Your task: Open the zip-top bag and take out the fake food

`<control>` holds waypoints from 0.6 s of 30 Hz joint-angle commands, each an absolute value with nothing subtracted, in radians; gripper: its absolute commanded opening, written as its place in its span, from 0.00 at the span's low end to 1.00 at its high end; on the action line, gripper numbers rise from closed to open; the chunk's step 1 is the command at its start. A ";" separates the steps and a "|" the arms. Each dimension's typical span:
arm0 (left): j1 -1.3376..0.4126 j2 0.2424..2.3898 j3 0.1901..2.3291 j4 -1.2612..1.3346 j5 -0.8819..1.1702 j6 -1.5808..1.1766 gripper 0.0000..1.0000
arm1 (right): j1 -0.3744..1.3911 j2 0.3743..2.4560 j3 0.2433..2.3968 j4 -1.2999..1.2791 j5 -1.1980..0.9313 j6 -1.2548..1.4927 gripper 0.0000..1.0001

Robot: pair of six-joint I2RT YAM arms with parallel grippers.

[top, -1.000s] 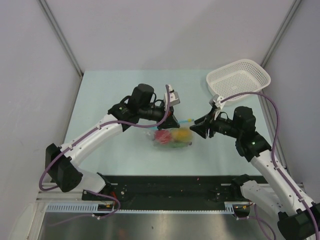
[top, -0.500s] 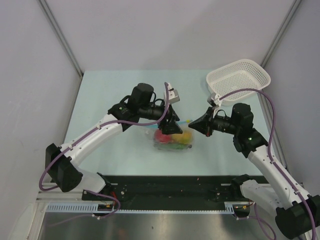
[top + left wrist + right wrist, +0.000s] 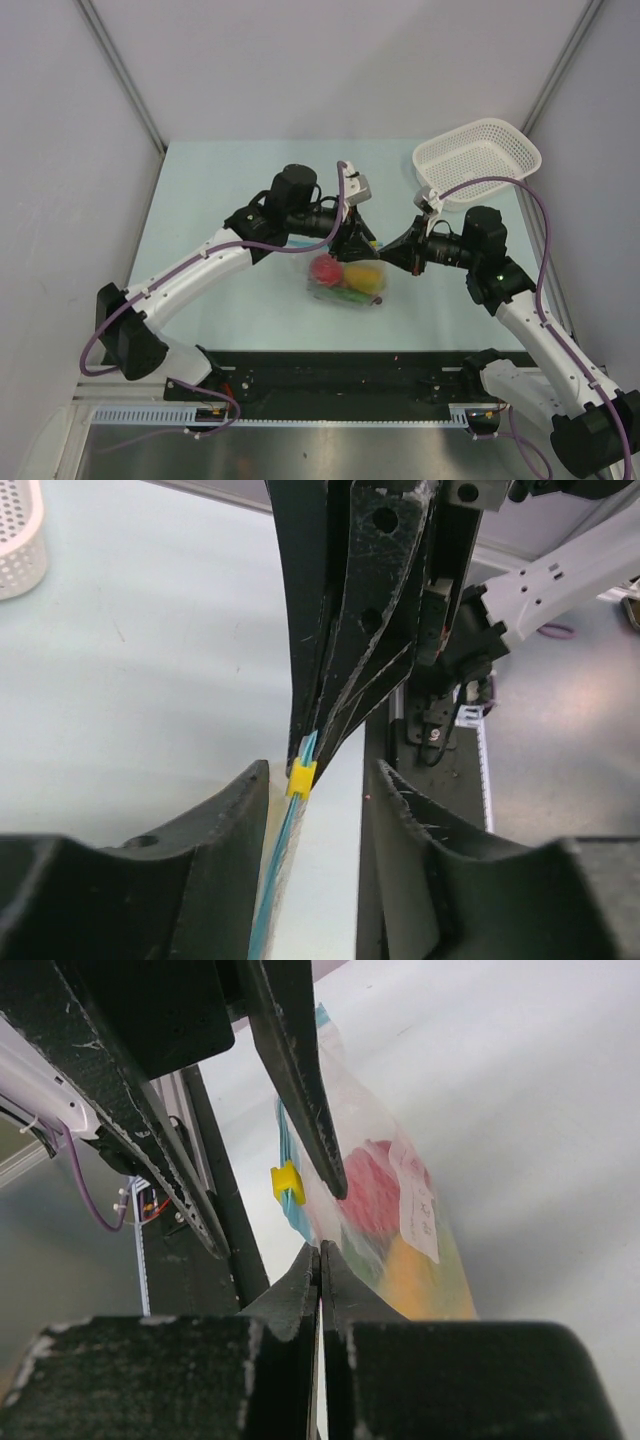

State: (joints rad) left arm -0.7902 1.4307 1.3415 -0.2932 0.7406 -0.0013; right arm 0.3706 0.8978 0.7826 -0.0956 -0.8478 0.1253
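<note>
1. The white label [image 3: 415,1200] on the zip-top bag [image 3: 347,284] carries faint print, too blurred to read.
2. The bag is clear, crinkly plastic with a light blue zip strip [image 3: 285,860] along one edge and a small yellow slider [image 3: 300,779] on that strip.
3. Through the plastic show a round red apple [image 3: 323,268] and a yellow-orange mango [image 3: 362,277], side by side, with something green under them.
4. The bag sits about midway between the left and right edges of the pale blue-green surface [image 3: 220,200], nearer the near edge. Its zip edge is turned up toward both hands. I cannot tell whether its bottom rests on the surface.
5. The right hand [image 3: 320,1252] is fully closed. Its black fingers pinch the zip strip just beside the slider.
6. The left hand [image 3: 320,772] stands partly open, one finger on each side of the zip strip and slider. It grips nothing, and its fingers do not press the strip.
7. The two hands meet tip to tip over the bag's zip edge.
8. A white mesh plastic basket [image 3: 478,160] stands at the far right corner of the surface, well apart from the bag.
</note>
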 commanded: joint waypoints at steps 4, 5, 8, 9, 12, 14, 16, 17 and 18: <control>-0.802 1.424 1.381 -0.249 0.755 -0.002 0.28 | 0.371 0.899 0.801 -0.049 -0.885 0.146 0.00; -0.802 1.424 1.384 -0.245 0.759 -0.003 0.10 | 0.377 0.902 0.802 -0.052 -0.885 0.144 0.00; -0.804 1.427 1.396 -0.256 0.759 -0.003 0.00 | 0.386 0.905 0.808 -0.057 -0.885 0.143 0.00; -0.802 1.430 1.397 -0.259 0.764 0.021 0.00 | 0.390 0.904 0.811 -0.061 -0.865 0.141 0.07; -0.802 1.431 1.401 -0.270 0.769 0.025 0.00 | 0.410 0.910 0.819 -0.049 -0.839 0.138 0.30; -0.802 1.433 1.399 -0.276 0.773 0.031 0.00 | 0.416 0.916 0.822 -0.031 -0.838 0.150 0.33; -0.802 1.433 1.401 -0.284 0.775 0.034 0.00 | 0.420 0.933 0.825 -0.008 -0.841 0.158 0.15; -0.802 1.433 1.399 -0.285 0.772 0.032 0.00 | 0.419 0.940 0.836 -0.008 -0.845 0.153 0.02; -0.802 1.433 1.399 -0.288 0.766 0.034 0.00 | 0.417 0.945 0.844 -0.023 -0.829 0.152 0.00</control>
